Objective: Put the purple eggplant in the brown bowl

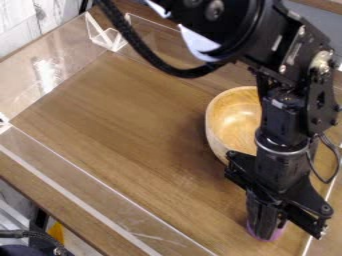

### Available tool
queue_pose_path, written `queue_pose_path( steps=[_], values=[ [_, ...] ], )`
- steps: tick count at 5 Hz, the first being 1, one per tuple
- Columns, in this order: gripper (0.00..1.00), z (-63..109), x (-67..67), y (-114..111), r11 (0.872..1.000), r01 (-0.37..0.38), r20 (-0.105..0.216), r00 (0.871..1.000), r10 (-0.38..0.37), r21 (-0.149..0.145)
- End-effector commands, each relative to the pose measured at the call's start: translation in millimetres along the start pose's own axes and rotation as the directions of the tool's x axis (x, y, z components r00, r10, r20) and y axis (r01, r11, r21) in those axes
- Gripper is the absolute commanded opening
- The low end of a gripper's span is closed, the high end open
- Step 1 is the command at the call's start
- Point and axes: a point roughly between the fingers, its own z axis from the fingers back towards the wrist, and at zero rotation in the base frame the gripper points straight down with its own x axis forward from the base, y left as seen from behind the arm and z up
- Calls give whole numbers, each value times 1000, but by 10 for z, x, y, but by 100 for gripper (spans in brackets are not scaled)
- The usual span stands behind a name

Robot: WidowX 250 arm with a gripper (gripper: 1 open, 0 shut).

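The brown bowl (242, 119) sits at the right side of the wooden table, round, light wood, with nothing visible inside it. My black arm reaches straight down in front of the bowl. At its tip my gripper (270, 230) is shut on the purple eggplant (273, 236), of which only a small purple end shows below the fingers, near the table's front edge. Whether the eggplant rests on the table or hangs just above it, I cannot tell.
A wooden tabletop (127, 120) extends to the left. A clear plastic wall (54, 60) lines the left and front edges. A black cable (154, 52) arcs over the back of the table.
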Motion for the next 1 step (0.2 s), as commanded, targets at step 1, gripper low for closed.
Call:
queue_pose_path(
  steps=[1],
  values=[
    [0,156,94,-28,1000,0,59,998,1,-16]
  ],
)
